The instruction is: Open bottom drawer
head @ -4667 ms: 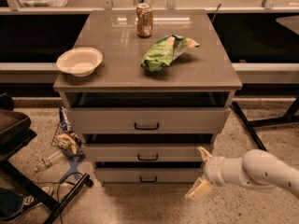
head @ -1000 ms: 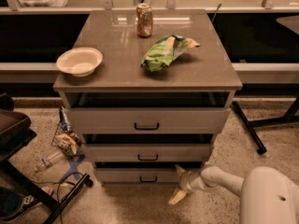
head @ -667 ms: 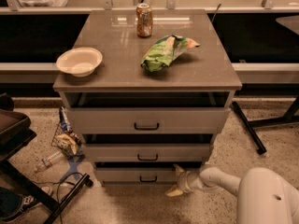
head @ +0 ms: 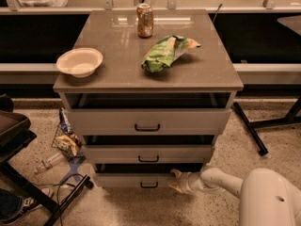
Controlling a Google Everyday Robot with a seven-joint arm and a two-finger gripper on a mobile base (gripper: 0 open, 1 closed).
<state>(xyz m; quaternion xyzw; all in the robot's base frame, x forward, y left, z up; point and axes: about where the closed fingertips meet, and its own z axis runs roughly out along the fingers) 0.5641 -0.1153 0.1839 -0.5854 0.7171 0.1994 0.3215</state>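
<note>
Bottom drawer (head: 123,180): lowest front, slightly pulled out. Pincer (head: 173,181): spread, against the drawer front, just right of its handle (head: 149,185).

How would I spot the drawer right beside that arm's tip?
Find the grey-beige cabinet with three drawers. The bottom drawer sits nearest the floor, the gripper just right of its dark handle. Its front is shorter than the two above.

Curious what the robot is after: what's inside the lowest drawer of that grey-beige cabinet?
Only a dark gap shows above the lowest grey-beige drawer front; the middle drawer covers its inside. The white claw is at that front's right end, right of the small dark bar handle.
</note>
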